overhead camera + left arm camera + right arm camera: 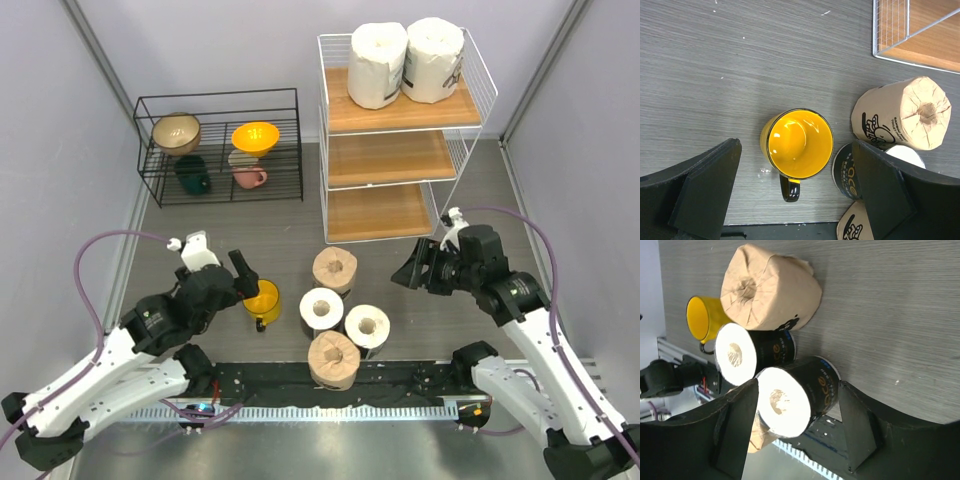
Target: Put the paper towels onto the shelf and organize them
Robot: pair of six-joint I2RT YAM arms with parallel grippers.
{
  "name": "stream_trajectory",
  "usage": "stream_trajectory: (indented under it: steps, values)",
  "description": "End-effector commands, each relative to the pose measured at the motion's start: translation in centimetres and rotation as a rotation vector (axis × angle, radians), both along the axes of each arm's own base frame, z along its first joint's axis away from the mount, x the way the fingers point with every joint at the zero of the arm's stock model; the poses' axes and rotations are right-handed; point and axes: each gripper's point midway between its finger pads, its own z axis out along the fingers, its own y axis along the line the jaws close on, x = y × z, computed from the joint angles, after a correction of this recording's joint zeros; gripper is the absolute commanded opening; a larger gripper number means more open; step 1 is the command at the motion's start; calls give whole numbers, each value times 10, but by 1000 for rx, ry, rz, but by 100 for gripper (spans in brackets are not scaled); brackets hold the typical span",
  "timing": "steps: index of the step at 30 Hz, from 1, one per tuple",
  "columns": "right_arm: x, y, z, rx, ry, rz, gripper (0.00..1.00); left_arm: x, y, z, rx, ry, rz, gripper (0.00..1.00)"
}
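Observation:
Two white paper towels [377, 65] [433, 60] stand side by side on the top board of the shelf [390, 158]. Four more stand clustered on the table: a beige one [335, 268], two dark-wrapped ones with white tops [321, 310] [367, 325], and a beige one [334, 358] nearest the arms. My right gripper [410, 268] hangs open to the right of the cluster, touching none. In the right wrist view a dark-wrapped roll [805, 395] shows between its spread fingers [735, 425]. My left gripper [243, 270] is open and holds nothing.
A yellow cup [262, 300] [800, 145] with a black handle stands right below my left gripper, just left of the rolls. A low black wire rack [220, 145] with bowls and mugs sits at the back left. Grey walls close in both sides.

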Motion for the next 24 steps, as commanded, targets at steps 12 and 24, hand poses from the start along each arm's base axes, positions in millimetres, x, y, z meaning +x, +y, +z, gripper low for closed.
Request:
stream_trajectory:
  steps: [12,24]
  values:
    - [61,97,15,-89,-119,-11,71,-2,9,13,-24,-46,21,100]
    - [85,108,-16,-136,-84,-71,76,-4,9,9,-34,-41,16,100]
